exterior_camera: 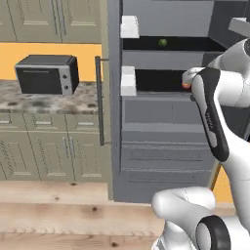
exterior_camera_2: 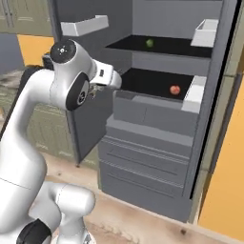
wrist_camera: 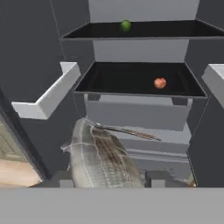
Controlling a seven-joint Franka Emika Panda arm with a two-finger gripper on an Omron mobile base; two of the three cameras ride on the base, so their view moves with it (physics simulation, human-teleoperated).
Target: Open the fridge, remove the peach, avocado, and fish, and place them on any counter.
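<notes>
The fridge [exterior_camera: 166, 146] [exterior_camera_2: 143, 157] [wrist_camera: 135, 116] stands with both doors open. The dark-green avocado [exterior_camera: 162, 42] [exterior_camera_2: 149, 43] [wrist_camera: 126, 25] rests on the upper black shelf. On the shelf below lies the red-orange peach [exterior_camera_2: 175, 89] [wrist_camera: 160, 83], which peeks out beside my forearm [exterior_camera: 184, 85] in the left base view. My gripper [wrist_camera: 111, 179] hangs in front of the fridge, outside it, shut on the grey-silver fish [wrist_camera: 100, 159], which lies lengthwise between the fingertips. In the right base view the hand [exterior_camera_2: 94, 90] sticks out to the right of my wrist.
White door bins [wrist_camera: 48, 98] [wrist_camera: 216, 78] jut out on both open doors. The left door's bar handle [exterior_camera: 99, 100] faces the granite counter [exterior_camera: 29, 100], where a black microwave [exterior_camera: 46, 73] sits. Beige cabinets run below, with wooden floor in front.
</notes>
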